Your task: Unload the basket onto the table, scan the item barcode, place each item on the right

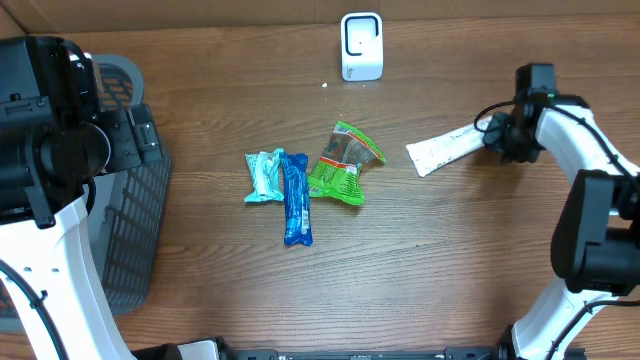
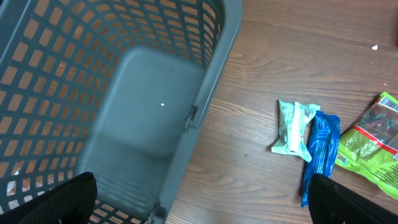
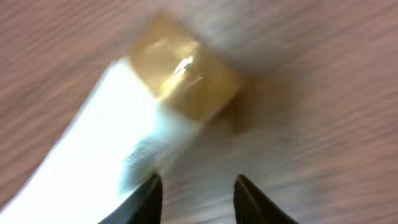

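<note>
A white packet (image 1: 443,150) lies on the table at the right, and its far end shows gold-brown in the blurred right wrist view (image 3: 180,74). My right gripper (image 1: 497,135) sits at that packet's right end. Its jaws (image 3: 198,180) stand apart with only bare wood between them, and the packet lies just left of the left finger. The white barcode scanner (image 1: 361,46) stands at the back centre. My left gripper (image 2: 202,208) hangs open over the rim of the grey basket (image 2: 211,74), holding nothing.
A teal packet (image 1: 264,177), a blue packet (image 1: 296,198) and a green packet (image 1: 346,163) lie together mid-table. The grey mesh basket (image 1: 135,215) fills the left edge under the left arm.
</note>
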Available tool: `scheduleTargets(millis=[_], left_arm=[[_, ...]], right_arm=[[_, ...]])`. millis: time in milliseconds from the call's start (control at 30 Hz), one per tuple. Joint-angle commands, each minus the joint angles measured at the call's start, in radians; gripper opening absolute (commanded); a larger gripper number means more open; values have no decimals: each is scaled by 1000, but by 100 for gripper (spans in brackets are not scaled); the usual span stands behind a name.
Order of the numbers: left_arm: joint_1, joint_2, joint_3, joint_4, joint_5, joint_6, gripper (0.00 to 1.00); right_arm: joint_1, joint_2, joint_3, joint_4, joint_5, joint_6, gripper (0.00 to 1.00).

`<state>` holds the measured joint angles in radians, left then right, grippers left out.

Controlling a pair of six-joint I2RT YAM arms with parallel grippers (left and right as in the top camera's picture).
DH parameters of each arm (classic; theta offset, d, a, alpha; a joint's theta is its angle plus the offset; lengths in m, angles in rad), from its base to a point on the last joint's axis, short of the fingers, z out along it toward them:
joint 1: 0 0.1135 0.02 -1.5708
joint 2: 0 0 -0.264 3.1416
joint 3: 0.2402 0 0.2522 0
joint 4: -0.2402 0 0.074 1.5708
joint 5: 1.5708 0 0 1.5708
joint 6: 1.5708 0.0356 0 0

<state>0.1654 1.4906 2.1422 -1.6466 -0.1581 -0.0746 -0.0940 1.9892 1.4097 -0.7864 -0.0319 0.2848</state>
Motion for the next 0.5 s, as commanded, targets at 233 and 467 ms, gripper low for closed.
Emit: scheduleTargets(millis=[233,467], left_arm=[[5,2,18,1,-6,11,100],[5,2,18,1,-6,11,100]], right_arm=[[90,-21,129,2,-450,19,49],[192,58,106,106,-203,166,44]])
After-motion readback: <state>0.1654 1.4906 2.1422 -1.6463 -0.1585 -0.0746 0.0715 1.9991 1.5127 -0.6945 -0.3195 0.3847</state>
